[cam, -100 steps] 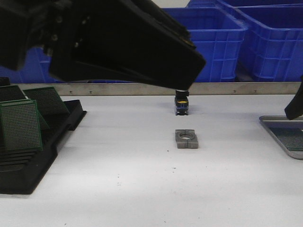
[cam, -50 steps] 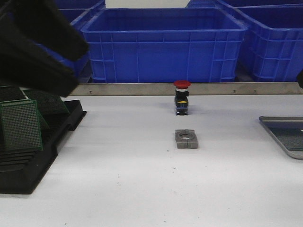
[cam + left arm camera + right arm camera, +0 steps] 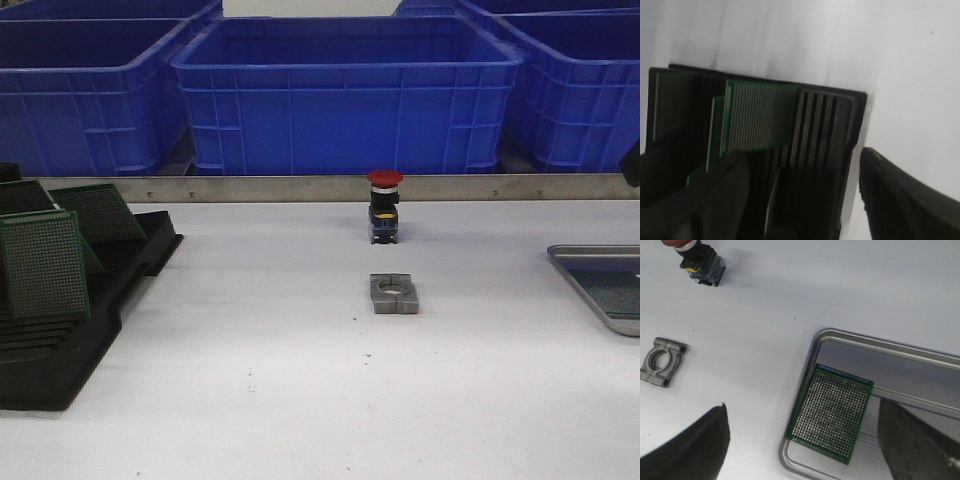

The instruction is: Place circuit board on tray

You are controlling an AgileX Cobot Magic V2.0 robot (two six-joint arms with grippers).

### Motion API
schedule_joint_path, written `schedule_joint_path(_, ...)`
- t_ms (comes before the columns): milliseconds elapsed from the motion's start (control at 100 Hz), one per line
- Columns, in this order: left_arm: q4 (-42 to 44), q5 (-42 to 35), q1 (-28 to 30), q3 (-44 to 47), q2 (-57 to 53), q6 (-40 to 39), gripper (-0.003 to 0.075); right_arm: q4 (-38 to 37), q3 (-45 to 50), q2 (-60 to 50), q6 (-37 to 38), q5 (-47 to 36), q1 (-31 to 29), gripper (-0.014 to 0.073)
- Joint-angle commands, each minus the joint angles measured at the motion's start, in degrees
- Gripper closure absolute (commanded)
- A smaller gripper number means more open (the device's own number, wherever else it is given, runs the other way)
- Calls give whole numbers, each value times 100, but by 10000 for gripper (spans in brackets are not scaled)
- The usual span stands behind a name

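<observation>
We look down from our right gripper (image 3: 805,460), whose two dark fingers (image 3: 685,450) stand spread wide with nothing between them. Directly beneath that gap lies the circuit board (image 3: 830,413), flat inside the tray (image 3: 875,347), tucked into the tray's near corner with one long edge lying along the rim. Off to the side of the right gripper, clear of the tray, sit a grey metal clamp block (image 3: 662,361) and, farther out, a red-capped push button (image 3: 697,262); neither blocks the way to the board.

Our left gripper (image 3: 805,210) is likewise parted and empty, hanging above the black slotted rack (image 3: 827,130). Several spare green boards (image 3: 760,116) stand in the rack's slots just ahead of the fingers.

From the front, the tray (image 3: 585,255) is cut off at the frame edge, and the board in it shows only as a dark patch. Blue crates (image 3: 345,95) line the back. Neither gripper appears there, save a dark sliver at the right edge which we cannot identify.
</observation>
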Motion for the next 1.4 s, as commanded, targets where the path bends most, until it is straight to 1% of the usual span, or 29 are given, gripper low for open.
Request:
schedule_joint_path(0,231,-98,107,-137,-139,-183,288,129,-154,-209,-54,24,-42,-26)
schedule_joint_path(110,689,-83,213,-137,-64,-194,288,129,-154,-209,-54,80,-42,-26)
schedule_joint_path(230,1020,-184,298,-137,92,-493,288,129,-154,-209,-49,107,-42,-26)
schedule_joint_path(360,1057,-438,352,-137,392,-493,288,129,-154,-209,-49,244,-42,-26)
schedule_joint_path(550,1046,-1180,352,-137,899,-493,288,129,-154,-209,-49,383,-42,-26)
schedule_joint_path(710,1046,-1467,352,-137,1265,-493,294,129,-154,-209,-49,383,-42,-26)
schedule_joint_path(780,1046,-1494,352,-137,1394,-493,325,129,-154,-209,-49,375,-42,-26)
schedule_joint_path(850,1046,-1497,352,-137,1506,-493,383,129,-154,-209,-49,371,-42,-26)
schedule_joint_path(1160,1046,-1497,352,-137,1609,-493,739,129,-154,-209,-49,360,-42,-26)
schedule_joint_path(1270,1046,-1444,352,-137,1592,-493,737,129,-154,-209,-49,360,-42,-26)
schedule_joint_path(1390,1046,-1149,352,-158,1482,-493,737,129,-154,-209,-49,355,-42,-26)
